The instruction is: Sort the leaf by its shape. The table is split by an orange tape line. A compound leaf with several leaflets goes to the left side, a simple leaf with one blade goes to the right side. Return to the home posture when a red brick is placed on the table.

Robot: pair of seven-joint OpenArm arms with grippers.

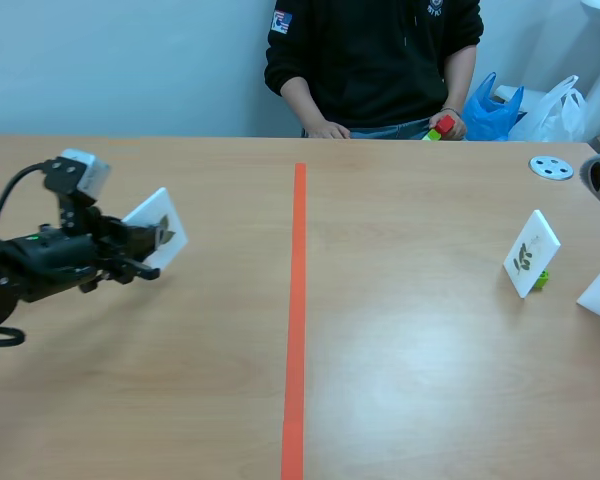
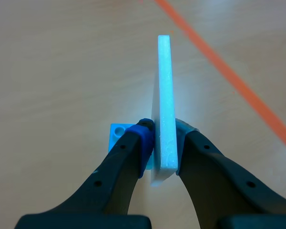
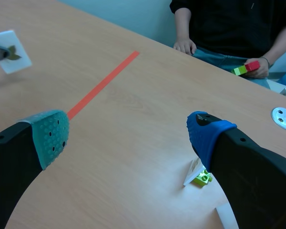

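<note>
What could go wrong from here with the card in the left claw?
1. The left claw pinches the card near its blue base; it might tip when set down.
2. The person's hand holds a red brick at the far edge of the table; the home cue may come mid-placement.

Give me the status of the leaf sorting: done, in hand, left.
Done: one leaf card stands on a green brick right of the orange tape line. In hand: the left gripper is shut on a second leaf card over the left side. The right gripper is open, holding nothing. Left: releasing that card. The red brick is in the person's hand, not on the table, so no homing yet.
</note>
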